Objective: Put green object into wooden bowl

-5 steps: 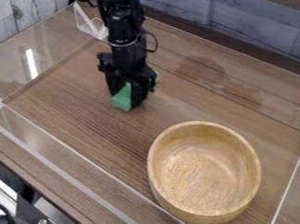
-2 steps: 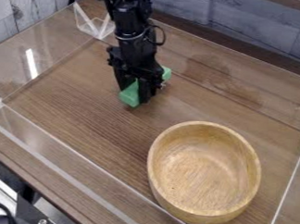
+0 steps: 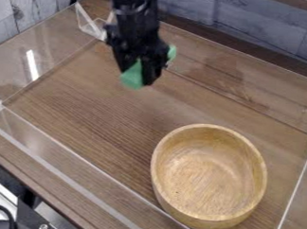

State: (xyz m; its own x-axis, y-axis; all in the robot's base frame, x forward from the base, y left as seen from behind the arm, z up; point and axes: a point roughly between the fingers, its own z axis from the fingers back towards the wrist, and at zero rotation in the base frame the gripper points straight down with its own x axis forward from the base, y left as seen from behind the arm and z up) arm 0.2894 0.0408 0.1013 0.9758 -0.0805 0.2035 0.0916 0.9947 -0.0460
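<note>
While the arm reaches down from the top of the view, a green block is seen clamped between the two dark fingers of the gripper. The jaws are closed against the block's sides, and the block's lower end shows below the fingertips, with a second green patch visible at the right of the fingers. The block is held clear of the tabletop, and a faint dark shadow is cast on the wood grain beneath it. The picture is somewhat blurred around the gripper, so the exact tilt of the block cannot be told.

A wooden bowl is set on the table toward the lower right, well apart from the gripper and the block. Its inside is seen to hold nothing, and its thick pale rim and grain are plainly shown.

The brown wood-grain tabletop is enclosed by low clear plastic walls, whose edges are seen along the left and front sides. A grey plank wall is seen behind the table.
</note>
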